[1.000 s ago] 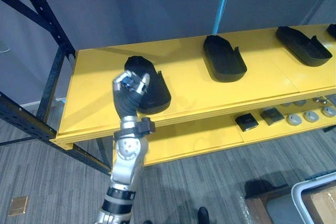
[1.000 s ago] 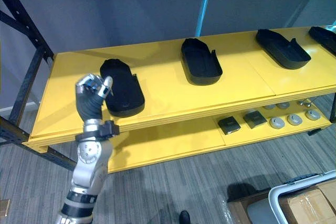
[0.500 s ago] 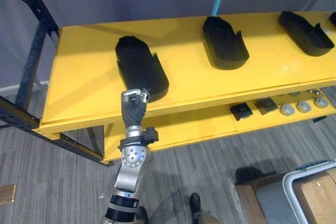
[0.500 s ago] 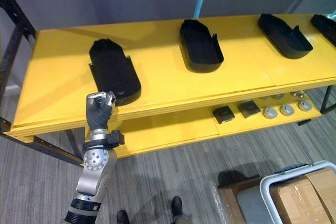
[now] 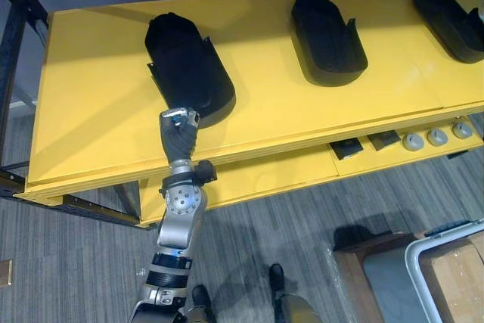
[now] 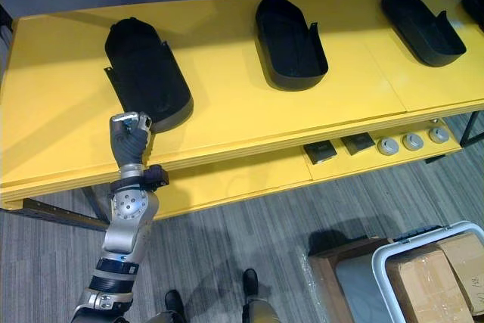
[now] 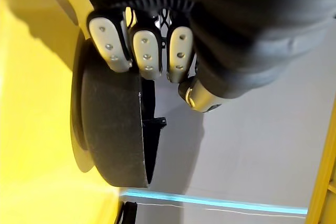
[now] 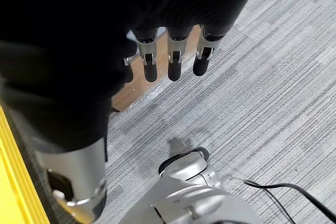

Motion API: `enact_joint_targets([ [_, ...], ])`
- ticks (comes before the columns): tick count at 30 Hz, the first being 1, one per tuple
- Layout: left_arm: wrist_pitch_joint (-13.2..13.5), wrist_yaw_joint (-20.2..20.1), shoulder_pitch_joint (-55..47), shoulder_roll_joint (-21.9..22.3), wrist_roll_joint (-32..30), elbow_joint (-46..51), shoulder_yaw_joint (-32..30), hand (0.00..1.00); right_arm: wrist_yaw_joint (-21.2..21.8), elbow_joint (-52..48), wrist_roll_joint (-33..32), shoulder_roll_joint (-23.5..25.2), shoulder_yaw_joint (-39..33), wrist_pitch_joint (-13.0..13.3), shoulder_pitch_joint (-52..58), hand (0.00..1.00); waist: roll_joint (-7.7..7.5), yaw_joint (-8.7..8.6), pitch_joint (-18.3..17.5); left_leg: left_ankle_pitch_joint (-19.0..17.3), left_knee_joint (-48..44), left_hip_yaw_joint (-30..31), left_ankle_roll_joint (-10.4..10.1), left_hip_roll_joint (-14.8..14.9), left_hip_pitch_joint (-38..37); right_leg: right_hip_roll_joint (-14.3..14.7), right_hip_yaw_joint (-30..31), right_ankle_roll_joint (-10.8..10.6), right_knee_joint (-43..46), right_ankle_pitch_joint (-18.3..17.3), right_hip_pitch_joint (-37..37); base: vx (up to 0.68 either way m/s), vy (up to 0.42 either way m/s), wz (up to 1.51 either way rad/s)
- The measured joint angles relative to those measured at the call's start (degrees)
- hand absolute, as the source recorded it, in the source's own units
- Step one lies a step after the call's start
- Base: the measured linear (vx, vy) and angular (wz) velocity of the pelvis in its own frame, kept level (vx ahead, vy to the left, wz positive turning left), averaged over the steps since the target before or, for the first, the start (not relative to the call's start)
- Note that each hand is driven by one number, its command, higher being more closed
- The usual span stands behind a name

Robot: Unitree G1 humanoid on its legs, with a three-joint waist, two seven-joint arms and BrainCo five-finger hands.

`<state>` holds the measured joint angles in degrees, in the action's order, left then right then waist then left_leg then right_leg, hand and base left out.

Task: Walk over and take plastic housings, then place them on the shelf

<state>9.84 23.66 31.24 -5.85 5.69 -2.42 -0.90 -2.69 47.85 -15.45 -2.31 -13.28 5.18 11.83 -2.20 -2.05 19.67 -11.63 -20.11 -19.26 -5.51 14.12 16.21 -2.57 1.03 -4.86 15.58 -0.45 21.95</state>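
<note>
The left hand (image 5: 178,122) has drawn back to the near end of the leftmost plastic housing (image 5: 185,69), fingers curled on nothing; well away, the right hand (image 8: 174,64) hangs with its fingers straight.

Left hand (image 5: 179,130) raised upright, fingers curled into fist; right hand (image 8: 174,64) hangs low, fingers loosely straight.

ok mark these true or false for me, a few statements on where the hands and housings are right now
The left hand is by the near end of the leftmost housing. True.
The housings lie on the lower shelf. False: they lie on the top shelf; the lower shelf holds small parts.
The right hand holds a housing. False: its fingers hang straight over the floor, empty.
A cardboard box sits to the robot's right. True.
</note>
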Motion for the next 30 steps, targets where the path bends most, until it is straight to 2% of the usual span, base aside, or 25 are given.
enact_joint_targets([
  [8, -0.01, 3.03, 1.00, -0.72, 2.63, -0.65, -4.95, 1.00, -0.15, -0.01, -0.04, -0.01, -0.01, 0.03, -0.36, 0.00, -0.08, 0.09, 0.92, -0.55, -0.29, 0.03, -0.54, 0.80, 0.00, 0.64, -0.06, 0.37, 0.45, -0.37, 0.12, 0.00, 0.000, 0.00],
  [9, -0.01, 3.33, 1.00, -0.72, 2.82, -0.64, -4.96, 0.00, -0.15, -0.01, -0.05, -0.01, -0.02, 0.03, -0.36, 0.00, -0.08, 0.11, 0.93, -0.55, -0.31, 0.04, -0.54, 0.81, 0.00, 0.66, -0.07, 0.38, 0.55, -0.40, 0.14, 0.00, 0.000, 0.00],
  [12, -0.10, 3.87, 0.37, -0.35, 3.09, 2.75, -4.19, 0.00, -0.17, 0.00, -0.05, 0.00, -0.05, 0.05, -0.36, 0.00, -0.08, 0.13, 0.94, -0.56, -0.43, 0.13, -0.55, 0.82, -0.08, 0.67, -0.10, 0.40, 1.02, -0.69, 0.19, 0.00, 0.000, 0.00],
  [13, -0.02, 4.30, -0.16, 0.17, 3.05, 6.50, -3.19, 0.00, -0.17, 0.00, -0.06, 0.00, -0.05, 0.05, -0.36, 0.00, -0.08, 0.16, 0.95, -0.56, -0.45, 0.14, -0.55, 0.81, -0.07, 0.67, -0.10, 0.41, 1.03, -0.70, 0.18, 0.00, 0.000, 0.00],
  [16, 1.40, 4.75, -0.80, 2.12, 1.82, 14.92, 0.60, 0.00, -0.18, 0.03, -0.08, 0.04, -0.18, 0.05, -0.34, 0.00, -0.07, 0.38, 0.95, -0.56, -0.50, 0.20, -0.55, 0.77, -0.08, 0.68, -0.13, 0.40, 1.02, -0.72, 0.12, 0.00, 0.000, 0.00],
  [18, 3.27, 4.59, -0.45, 3.83, 0.74, 19.02, 4.71, 0.00, -0.18, 0.01, -0.15, 0.15, -0.28, 0.26, -0.35, 0.00, -0.07, 0.41, 0.94, -0.56, -0.54, 0.31, -0.55, 0.76, -0.09, 0.77, -0.17, 0.40, 1.00, -0.72, 0.02, 0.00, 0.000, 0.00],
  [21, 4.25, 3.50, 0.92, 5.36, 0.90, 19.63, 8.06, 0.00, -0.13, -0.02, -1.00, 0.31, -0.33, 0.59, -0.35, 0.00, -0.08, 0.40, 0.94, -0.56, -0.50, 0.32, -0.55, 0.78, -0.12, 0.84, -0.16, 0.40, 0.99, -0.72, -0.02, 0.00, 0.000, 0.00],
  [24, 4.86, 3.02, 5.22, 5.59, 0.90, 18.02, 10.25, 0.00, 0.04, 0.00, -1.00, 0.59, -1.10, 0.60, -0.36, 0.00, -0.07, 0.35, 0.94, -0.56, -0.48, 0.29, -0.55, 0.80, -0.14, 0.90, -0.11, 0.40, 0.98, -0.72, -0.01, -0.03, 0.000, 0.00],
  [27, 5.28, 2.03, 13.90, 4.97, 2.06, 9.80, 10.23, 0.00, 0.35, -0.01, -1.00, 0.98, -1.96, 0.59, -0.39, 0.00, -0.08, 0.17, 0.94, -0.56, -0.50, 0.05, -0.55, 0.81, -0.15, 0.94, -0.02, 0.40, 0.79, -0.71, 0.04, -0.03, -0.001, -0.04],
  [30, 4.24, 1.89, 21.57, 2.89, 4.49, -1.76, 8.69, 0.00, 0.53, -0.03, -1.00, 0.99, -2.01, 0.57, -0.47, 0.00, -0.09, -0.80, 0.95, -0.56, -0.51, -0.35, -0.55, 0.89, -0.13, 1.04, 0.27, 0.40, 0.70, -0.69, 0.27, 0.00, 0.000, -0.07],
])
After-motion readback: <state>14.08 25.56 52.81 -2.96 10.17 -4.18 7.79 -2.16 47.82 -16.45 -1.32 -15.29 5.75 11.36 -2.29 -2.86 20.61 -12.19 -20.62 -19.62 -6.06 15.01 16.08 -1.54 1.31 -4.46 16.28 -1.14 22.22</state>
